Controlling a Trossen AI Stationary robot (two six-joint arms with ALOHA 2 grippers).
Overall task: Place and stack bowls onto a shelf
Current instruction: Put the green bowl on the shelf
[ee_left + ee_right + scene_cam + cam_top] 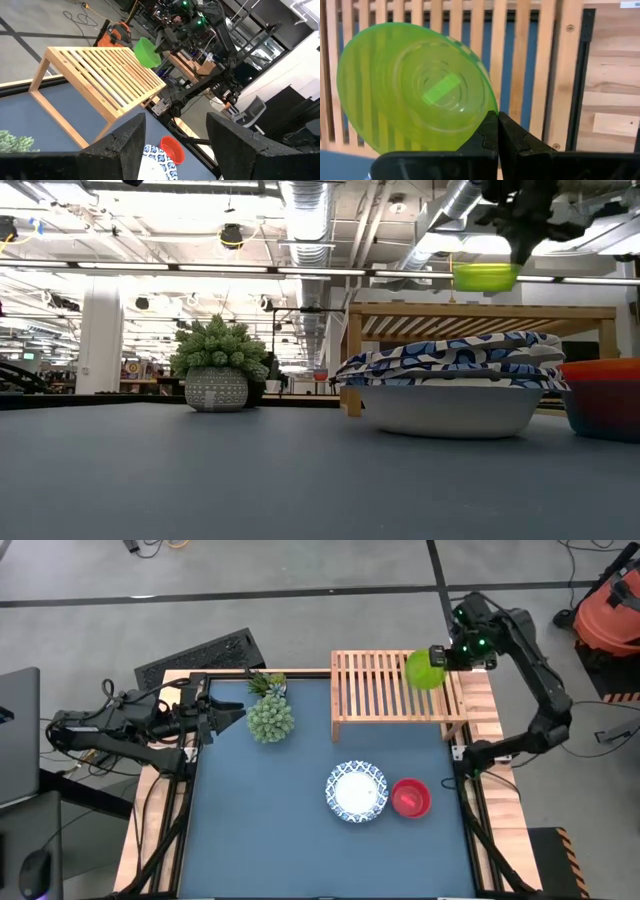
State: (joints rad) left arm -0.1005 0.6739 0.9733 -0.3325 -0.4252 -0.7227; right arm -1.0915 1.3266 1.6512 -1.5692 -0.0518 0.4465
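High view: right gripper [440, 658] pinches the translucent lime-green plastic bowl [424, 670] by its rim, over the slatted light-wood shelf [375, 680].
Low view: bowl hangs just clear of the slats.
Left wrist view: left gripper [175, 132] spread, idle beside the table.
Right wrist view: fingers pressed on the rim.
Handling: looks light, stiff, slick; rim pinch suits.

spiky potted plant [270, 716]; perhaps an orange vacuum [612, 612]

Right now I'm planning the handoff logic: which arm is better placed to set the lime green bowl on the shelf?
Right. The right gripper is shut on the lime green bowl, held above the shelf. The left gripper waits beside the plant.
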